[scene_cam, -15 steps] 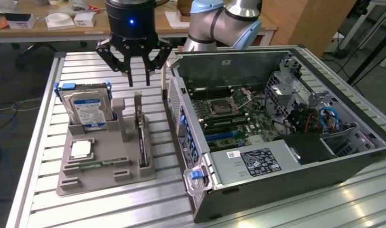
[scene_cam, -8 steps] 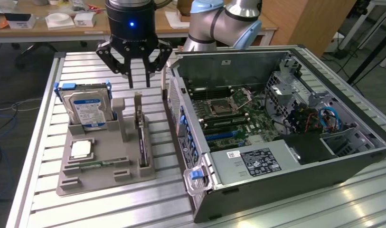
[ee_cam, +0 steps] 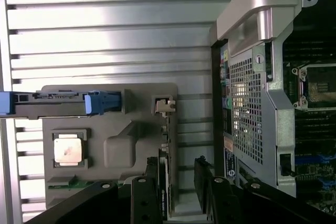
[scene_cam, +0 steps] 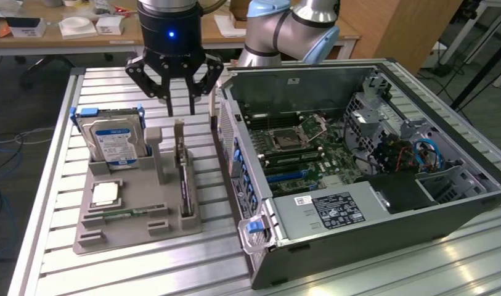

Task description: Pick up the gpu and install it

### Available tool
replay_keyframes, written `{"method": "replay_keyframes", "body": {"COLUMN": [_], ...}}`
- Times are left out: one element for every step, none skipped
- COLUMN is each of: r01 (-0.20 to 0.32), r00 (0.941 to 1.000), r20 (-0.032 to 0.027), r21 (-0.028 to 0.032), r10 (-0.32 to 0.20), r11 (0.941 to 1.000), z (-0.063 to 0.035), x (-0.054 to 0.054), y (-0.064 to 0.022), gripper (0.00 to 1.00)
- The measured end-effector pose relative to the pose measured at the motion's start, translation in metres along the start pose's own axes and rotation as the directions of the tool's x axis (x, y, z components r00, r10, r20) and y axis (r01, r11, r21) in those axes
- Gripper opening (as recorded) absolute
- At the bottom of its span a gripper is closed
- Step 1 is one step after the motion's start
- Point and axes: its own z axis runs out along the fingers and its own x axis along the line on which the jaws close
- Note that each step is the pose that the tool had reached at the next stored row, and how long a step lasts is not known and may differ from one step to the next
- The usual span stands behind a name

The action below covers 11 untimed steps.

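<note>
Gpu on edge in grey holder — with one hard drive, one processor, one memory stick (open case just beside); fingers spread above it.

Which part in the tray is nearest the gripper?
The gpu: the thin card standing on edge, right below the open gripper. The hard drive, CPU and memory stick sit farther off in the tray.

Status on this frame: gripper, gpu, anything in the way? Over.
Gripper open, empty, above gray holder. Gpu upright on edge in holder slot, ungrasped. Nothing between them.
</note>
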Motion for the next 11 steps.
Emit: {"method": "replay_keyframes", "body": {"r01": [0.000,0.000,0.000,0.000,0.000,0.000,0.000,0.000,0.000,0.000,0.000], "r00": [1.0000,1.0000,1.0000,1.0000,1.0000,1.0000,1.0000,1.0000,1.0000,1.0000,1.0000], "r20": [-0.0001,-0.0001,-0.0001,-0.0001,0.0000,0.0000,-0.0001,-0.0001,0.0000,0.0000,-0.0001], "r21": [0.0000,0.0000,0.0000,0.0000,0.0001,0.0000,0.0000,0.0001,0.0000,0.0001,0.0001], "r10": [0.000,0.000,0.000,0.000,0.000,0.000,0.000,0.000,0.000,0.000,0.000], "r11": [1.0000,1.0000,1.0000,1.0000,1.0000,1.0000,1.0000,1.0000,1.0000,1.0000,1.0000], "z": [0.0004,0.0008,0.0011,0.0015,0.0019,0.0023,0.0027,0.0030,0.0035,0.0039,0.0043], "x": [0.0000,0.0000,0.0000,0.0000,0.0000,0.0000,0.0000,0.0000,0.0000,0.0000,0.0000], "y": [-0.0001,-0.0002,-0.0003,-0.0004,-0.0005,-0.0006,-0.0007,-0.0008,-0.0009,-0.0009,-0.0010], "gripper": [0.41,0.41,0.41,0.41,0.41,0.41,0.41,0.41,0.41,0.41,0.41]}}
